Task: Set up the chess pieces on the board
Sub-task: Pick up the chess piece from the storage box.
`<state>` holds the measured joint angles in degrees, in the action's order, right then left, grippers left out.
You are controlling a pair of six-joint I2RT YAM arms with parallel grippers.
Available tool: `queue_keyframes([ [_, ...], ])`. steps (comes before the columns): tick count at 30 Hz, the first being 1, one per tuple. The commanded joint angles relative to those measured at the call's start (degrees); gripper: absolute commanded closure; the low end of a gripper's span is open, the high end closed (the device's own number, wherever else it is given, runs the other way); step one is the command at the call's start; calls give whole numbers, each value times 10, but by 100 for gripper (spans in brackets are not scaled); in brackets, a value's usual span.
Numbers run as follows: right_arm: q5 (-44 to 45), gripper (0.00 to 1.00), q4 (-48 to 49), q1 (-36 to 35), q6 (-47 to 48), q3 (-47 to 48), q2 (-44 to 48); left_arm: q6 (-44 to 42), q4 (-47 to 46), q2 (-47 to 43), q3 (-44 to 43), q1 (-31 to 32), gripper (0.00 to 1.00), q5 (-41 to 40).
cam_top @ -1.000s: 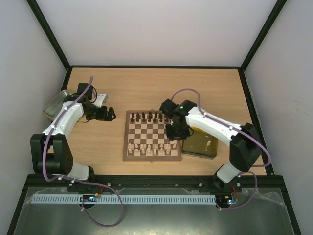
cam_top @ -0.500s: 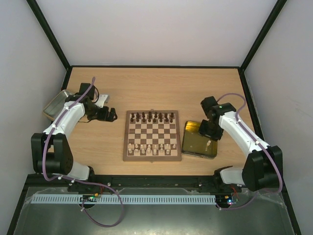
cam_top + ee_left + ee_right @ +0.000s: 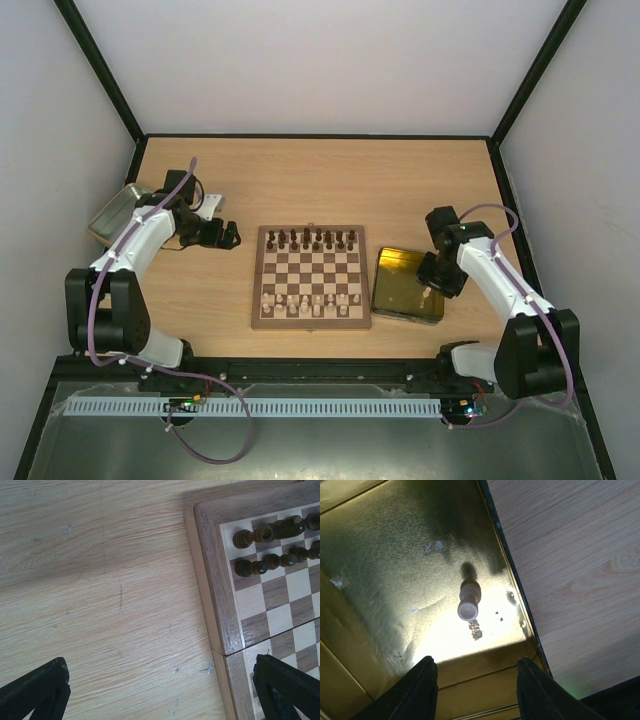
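Observation:
The board [image 3: 262,280] lies in the middle of the table. Dark chess pieces [image 3: 310,240] fill its two far rows and cream ones [image 3: 305,303] stand along its near rows. One cream piece [image 3: 469,602] rests alone on the floor of the gold tray [image 3: 395,580], near its corner. My right gripper [image 3: 477,680] hovers open over that corner, the piece a little beyond its fingertips and nothing between them. My left gripper [image 3: 160,690] is wide open and empty over bare table beside the board's [image 3: 220,605] left border, near the dark pieces [image 3: 265,550].
The gold tray [image 3: 392,290] sits just right of the board, with my right gripper [image 3: 436,282] above its right side. A second shallow metal tray [image 3: 112,212] lies at the far left, behind the left arm. My left gripper [image 3: 230,237] is left of the board's far corner.
My right arm has swung from the board's right side out over the gold tray, with its jaws a little wider. The left arm has barely moved.

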<state>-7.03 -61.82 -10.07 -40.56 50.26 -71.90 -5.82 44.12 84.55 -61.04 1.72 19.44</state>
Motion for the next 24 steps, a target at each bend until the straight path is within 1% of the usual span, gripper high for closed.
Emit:
queue_keyframes([
  [1,15,58,19,7,-14,-20,11,-2,6,9,-4,3,1,0],
  [9,12,58,60,15,-19,-44,-8,-3,6,11,-3,3,1,0],
  [17,7,59,116,22,-32,-60,-48,-4,6,14,-5,3,1,0],
  [24,10,70,144,24,-29,-60,-84,-4,6,15,-4,3,1,-2],
])
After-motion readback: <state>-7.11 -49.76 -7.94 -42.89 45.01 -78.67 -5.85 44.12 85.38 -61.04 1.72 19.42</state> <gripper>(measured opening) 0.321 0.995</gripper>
